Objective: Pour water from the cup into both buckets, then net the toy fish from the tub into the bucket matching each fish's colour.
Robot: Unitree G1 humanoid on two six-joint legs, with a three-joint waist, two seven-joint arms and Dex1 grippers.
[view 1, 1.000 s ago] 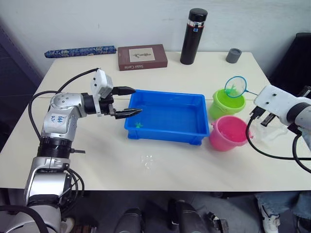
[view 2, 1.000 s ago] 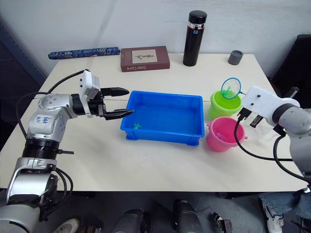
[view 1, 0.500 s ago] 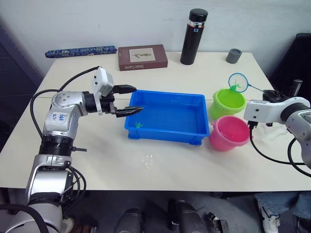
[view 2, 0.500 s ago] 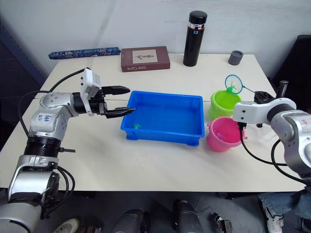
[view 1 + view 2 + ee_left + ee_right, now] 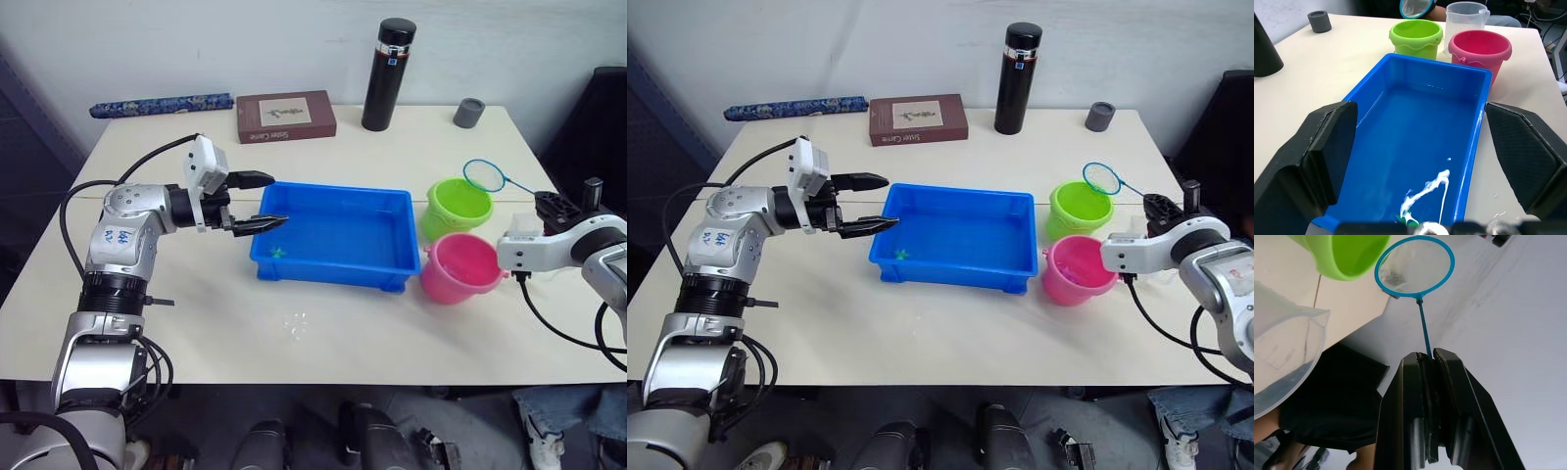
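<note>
Left eye view: your right hand grips the net; the remaining green fish in the tub lies toward nine o'clock, nearer your open left hand.

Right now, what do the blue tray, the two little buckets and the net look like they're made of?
Tray: glossy moulded plastic, with shiny highlights. Green bucket and pink bucket: smooth plastic, probably. Net: fine see-through mesh in a blue hoop, likely plastic.

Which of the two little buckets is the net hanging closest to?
The lime green bucket. The net hangs just past its far rim, while the pink bucket sits nearer the table's front edge.
</note>
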